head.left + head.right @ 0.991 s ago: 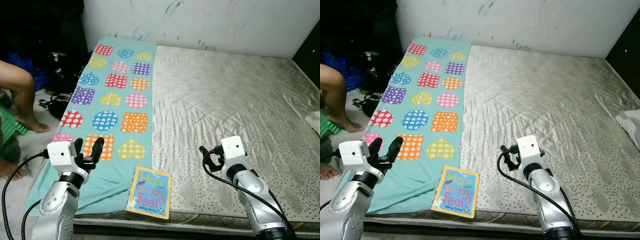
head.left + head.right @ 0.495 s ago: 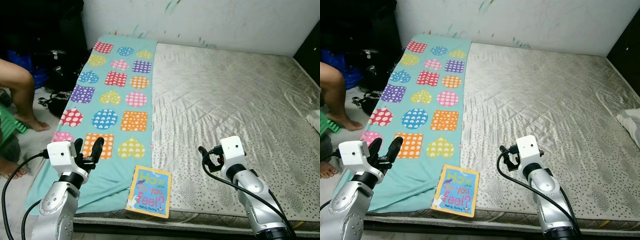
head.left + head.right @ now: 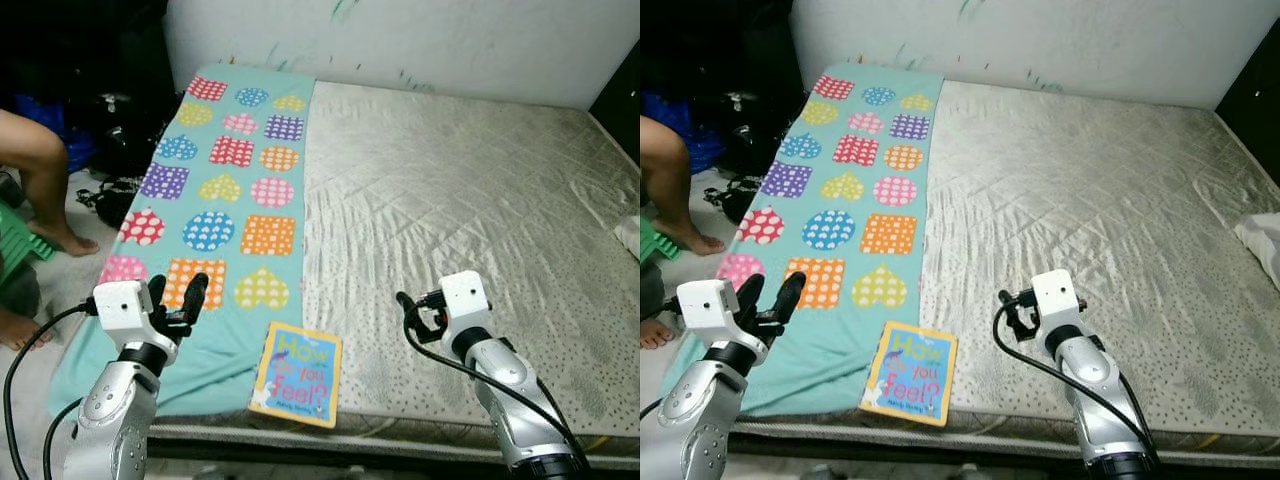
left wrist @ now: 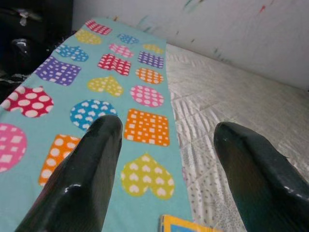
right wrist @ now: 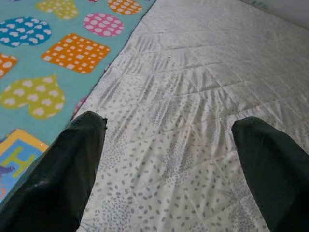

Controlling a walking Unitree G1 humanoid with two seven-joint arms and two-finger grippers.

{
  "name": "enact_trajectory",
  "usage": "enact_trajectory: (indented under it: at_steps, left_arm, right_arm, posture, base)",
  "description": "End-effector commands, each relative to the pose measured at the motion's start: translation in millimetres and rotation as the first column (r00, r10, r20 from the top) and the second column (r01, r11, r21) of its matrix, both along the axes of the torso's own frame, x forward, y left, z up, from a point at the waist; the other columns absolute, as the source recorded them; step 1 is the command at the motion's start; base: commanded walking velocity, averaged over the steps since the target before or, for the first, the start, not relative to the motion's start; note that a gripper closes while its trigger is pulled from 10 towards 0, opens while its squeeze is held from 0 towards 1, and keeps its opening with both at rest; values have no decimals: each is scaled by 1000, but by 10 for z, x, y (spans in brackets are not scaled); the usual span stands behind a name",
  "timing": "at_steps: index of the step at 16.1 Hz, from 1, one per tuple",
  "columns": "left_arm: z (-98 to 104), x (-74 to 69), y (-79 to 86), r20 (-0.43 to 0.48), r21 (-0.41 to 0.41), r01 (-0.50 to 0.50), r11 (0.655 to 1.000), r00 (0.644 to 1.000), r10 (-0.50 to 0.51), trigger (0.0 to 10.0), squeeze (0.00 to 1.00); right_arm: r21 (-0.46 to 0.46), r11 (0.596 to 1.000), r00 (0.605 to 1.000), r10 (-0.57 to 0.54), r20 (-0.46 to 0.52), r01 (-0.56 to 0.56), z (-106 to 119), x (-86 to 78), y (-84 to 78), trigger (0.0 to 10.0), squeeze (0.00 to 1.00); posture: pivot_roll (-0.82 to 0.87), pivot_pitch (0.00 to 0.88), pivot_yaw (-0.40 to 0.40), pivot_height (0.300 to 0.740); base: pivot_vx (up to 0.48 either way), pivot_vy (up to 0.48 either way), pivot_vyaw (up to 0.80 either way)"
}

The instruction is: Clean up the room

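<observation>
Whole view slid slightly: it tipped down. Book (image 3: 296,372) lay at mattress near edge, 6 o'clock, unmoved. Left gripper (image 3: 176,296), right gripper (image 3: 412,312): jaws released, empty. Pickup not started.

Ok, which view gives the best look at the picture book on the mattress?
The left eye view: the book lies whole at the mattress's near edge, cover readable. The right eye view shows the same. The left wrist view catches only its top edge, the right wrist view one corner.

Head stereo pair looking down over bed (image 3: 450,190); wrist cams looking along fingers, sharing the teal mat (image 4: 58,92).
</observation>
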State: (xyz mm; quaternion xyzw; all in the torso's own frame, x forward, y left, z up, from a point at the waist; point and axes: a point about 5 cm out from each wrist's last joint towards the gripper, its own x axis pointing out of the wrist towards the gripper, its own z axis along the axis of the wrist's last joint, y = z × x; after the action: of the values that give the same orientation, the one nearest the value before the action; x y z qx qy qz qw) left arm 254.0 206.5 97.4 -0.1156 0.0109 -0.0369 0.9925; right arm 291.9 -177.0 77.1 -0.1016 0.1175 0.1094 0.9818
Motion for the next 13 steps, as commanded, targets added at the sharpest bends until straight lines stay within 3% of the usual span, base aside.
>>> enact_trajectory:
  at_steps: [1, 6, 13]
  left_arm:
    - [-25, -10, -8, -18, -3, -1, 1000, 1000, 1, 10000, 0]
    - [-27, -10, -16, -17, -5, -2, 1000, 1000, 2, 10000, 0]
    - [-23, -7, -18, -13, -16, -3, 1000, 1000, 3, 10000, 0]
  right_arm:
    - [-7, 1000, 1000, 1, -7, -1, -16, -8, -26, 10000, 0]
    - [-11, 1000, 1000, 6, -7, -6, -21, -7, -28, 10000, 0]
    - [-15, 1000, 1000, 22, -12, -22, -30, 16, -15, 10000, 0]
  posture:
    - [-29, 101, -88, 624]
    - [-29, 100, -91, 576]
    - [-29, 93, -94, 576]
  base:
    - [0, 0, 0]
    - [0, 0, 0]
    - [0, 0, 0]
